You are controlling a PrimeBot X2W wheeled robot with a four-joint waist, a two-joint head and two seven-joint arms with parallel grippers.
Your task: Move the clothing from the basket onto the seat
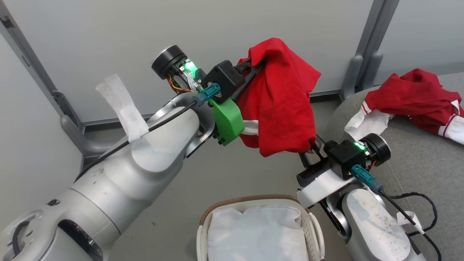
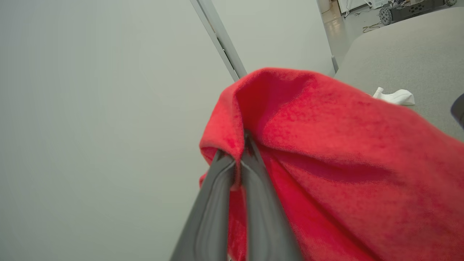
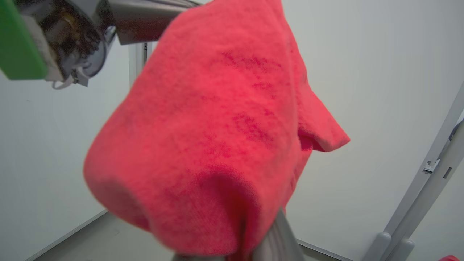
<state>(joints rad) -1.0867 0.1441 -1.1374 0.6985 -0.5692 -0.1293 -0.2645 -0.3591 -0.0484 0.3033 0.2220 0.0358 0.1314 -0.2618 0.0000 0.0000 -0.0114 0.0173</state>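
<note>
Clothing [image 1: 279, 98] hangs from left gripper [image 2: 245, 142], clear of basket [image 1: 250, 198].

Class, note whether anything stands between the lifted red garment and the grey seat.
Nothing visible does. The lifted garment, pinched by the left claw and right claw, hangs in open air. Bare seat lies on the robot's right, near a second garment.

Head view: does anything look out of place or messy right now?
Two things. A loose strip of white tape sticks up off the left forearm, one end unstuck. On the grey sofa, the crumpled red garment trails a white sleeve near the rounded edge. The left claw pinches a second red garment cleanly.
</note>
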